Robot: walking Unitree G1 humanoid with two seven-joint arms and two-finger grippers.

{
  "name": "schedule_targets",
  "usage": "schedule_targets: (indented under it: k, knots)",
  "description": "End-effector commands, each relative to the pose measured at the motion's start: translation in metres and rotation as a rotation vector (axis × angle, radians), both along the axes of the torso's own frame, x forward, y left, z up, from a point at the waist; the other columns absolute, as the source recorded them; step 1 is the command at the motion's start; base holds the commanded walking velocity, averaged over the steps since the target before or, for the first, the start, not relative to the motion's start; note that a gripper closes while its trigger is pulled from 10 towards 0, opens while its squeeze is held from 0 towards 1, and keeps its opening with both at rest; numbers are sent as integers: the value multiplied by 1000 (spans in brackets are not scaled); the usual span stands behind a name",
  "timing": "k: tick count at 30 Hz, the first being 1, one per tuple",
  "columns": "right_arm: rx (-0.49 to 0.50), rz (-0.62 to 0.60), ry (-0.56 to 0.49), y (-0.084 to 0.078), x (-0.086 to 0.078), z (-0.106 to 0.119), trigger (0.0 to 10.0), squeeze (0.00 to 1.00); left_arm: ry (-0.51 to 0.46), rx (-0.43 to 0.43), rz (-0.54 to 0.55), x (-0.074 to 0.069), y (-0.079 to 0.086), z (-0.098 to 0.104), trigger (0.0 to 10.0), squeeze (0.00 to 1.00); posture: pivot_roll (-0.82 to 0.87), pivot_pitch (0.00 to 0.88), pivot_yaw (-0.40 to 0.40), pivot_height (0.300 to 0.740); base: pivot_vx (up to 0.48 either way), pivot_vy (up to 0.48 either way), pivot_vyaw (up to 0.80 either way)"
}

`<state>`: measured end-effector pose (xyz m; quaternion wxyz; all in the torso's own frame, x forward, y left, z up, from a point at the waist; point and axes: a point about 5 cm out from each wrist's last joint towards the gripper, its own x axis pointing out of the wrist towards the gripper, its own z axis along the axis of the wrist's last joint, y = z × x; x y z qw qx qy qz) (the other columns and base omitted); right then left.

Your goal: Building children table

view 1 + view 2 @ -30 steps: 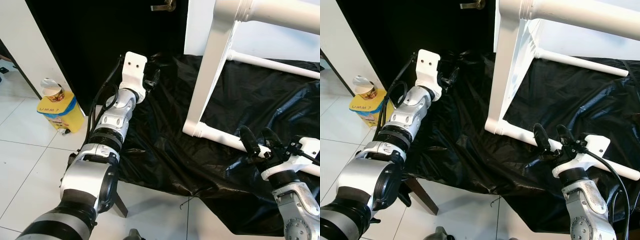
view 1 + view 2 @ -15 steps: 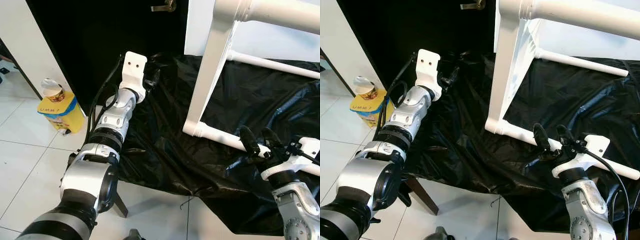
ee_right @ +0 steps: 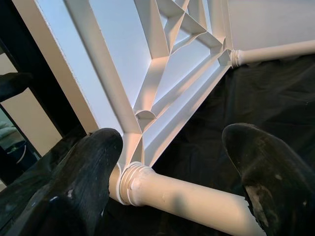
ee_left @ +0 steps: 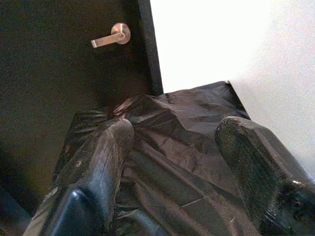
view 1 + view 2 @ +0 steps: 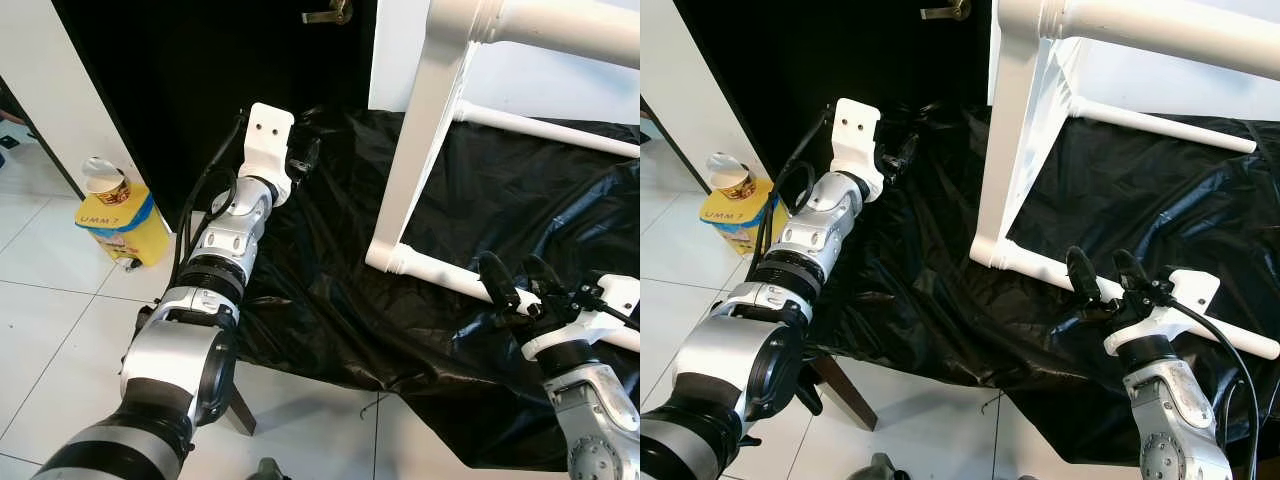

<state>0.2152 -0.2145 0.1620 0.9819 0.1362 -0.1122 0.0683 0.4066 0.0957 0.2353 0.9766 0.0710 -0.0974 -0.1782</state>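
Observation:
A white children's table point(image 5: 420, 130) lies on its side on a black plastic sheet point(image 5: 520, 190). One white leg point(image 5: 440, 275) runs along the sheet toward the lower right, and another leg point(image 5: 1160, 25) juts out high up. My right gripper point(image 5: 518, 285) is open, its two black fingers above the lower leg point(image 3: 187, 196) close to where it joins the tabletop's ribbed underside point(image 3: 162, 59). My left gripper point(image 5: 300, 155) is open and holds nothing. It hovers over the crumpled edge of the sheet point(image 4: 172, 162) by the black door.
A black door point(image 5: 200, 80) with a metal lever handle point(image 4: 110, 37) stands behind the sheet. A yellow container point(image 5: 125, 225) with a cup on top sits on the white tile floor at left. A dark wooden leg point(image 5: 840, 385) pokes out under the sheet's front edge.

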Motion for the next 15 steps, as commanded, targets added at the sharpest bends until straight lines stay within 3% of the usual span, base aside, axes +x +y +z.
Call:
schedule_targets:
  k: [1, 15]
  knots:
    - [5, -4, 1, -2, -2, 0, 10000, 0, 9, 3, 31, 1, 3, -2, 10000, 0, -36, 158, 91, 740, 0, 0, 0]
    - [5, -4, 1, -2, -2, 0, 10000, 0, 9, 3, 31, 1, 3, -2, 10000, 0, -36, 158, 91, 740, 0, 0, 0]
